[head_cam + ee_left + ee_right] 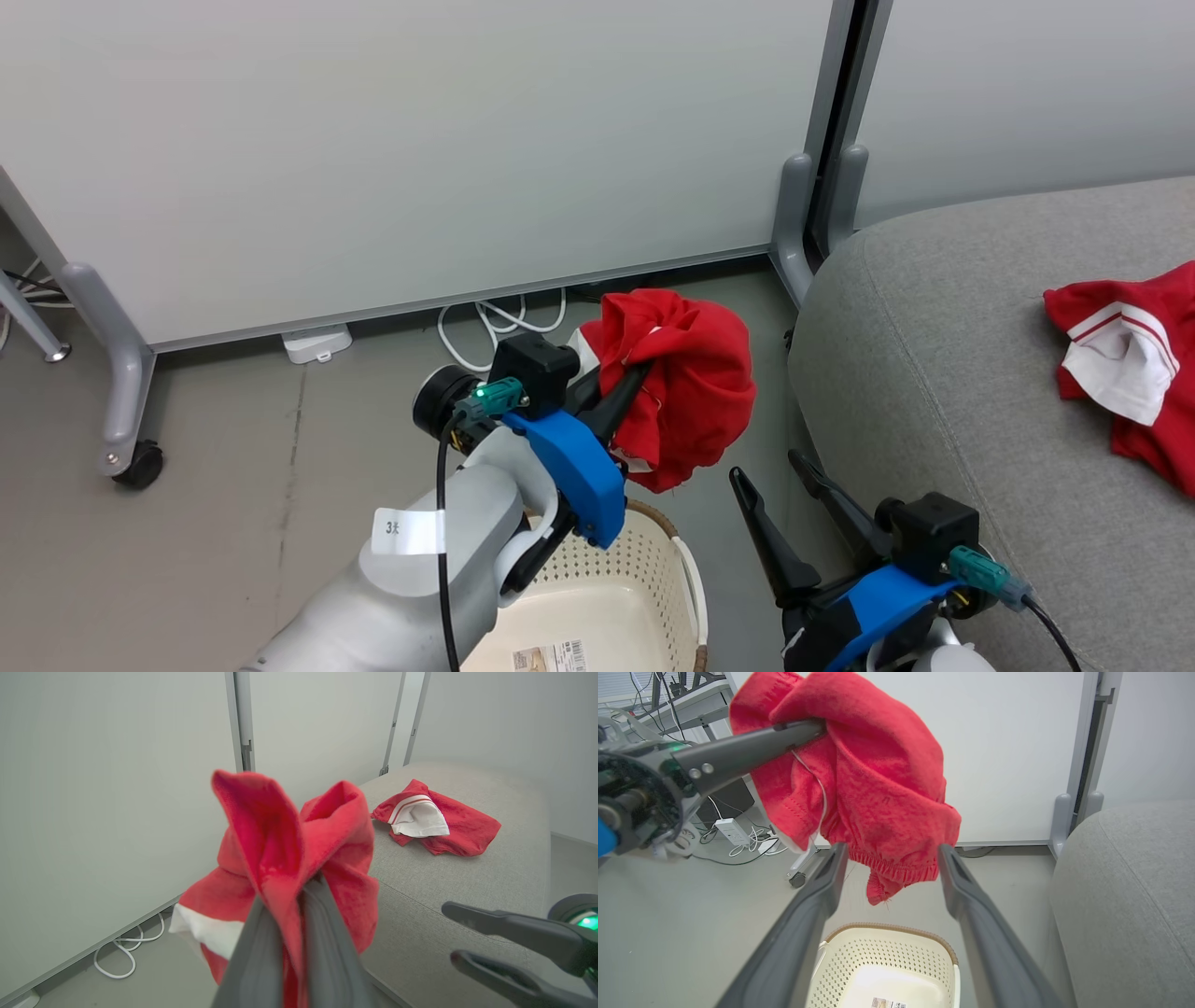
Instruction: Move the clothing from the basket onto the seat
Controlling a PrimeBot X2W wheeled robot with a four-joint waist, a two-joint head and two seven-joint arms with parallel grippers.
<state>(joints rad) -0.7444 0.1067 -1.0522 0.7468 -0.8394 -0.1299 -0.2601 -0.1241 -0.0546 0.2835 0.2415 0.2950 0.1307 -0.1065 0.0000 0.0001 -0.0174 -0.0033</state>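
Left gripper (639, 371) held a red garment (695, 392) clamped above the basket (667, 527); right gripper (767, 467) stood wide open beside the sofa cushion (934, 355).

Seat (934, 373) bare across its near and left part; lying garment (1134, 369) takes its right side. Hanging garment (695, 392) blocks air above basket (686, 569) far rim. Right gripper (767, 465), fingers spread, occupies gap between basket and seat.

Bright, even indoor light; wrist views blur and bend near edges.
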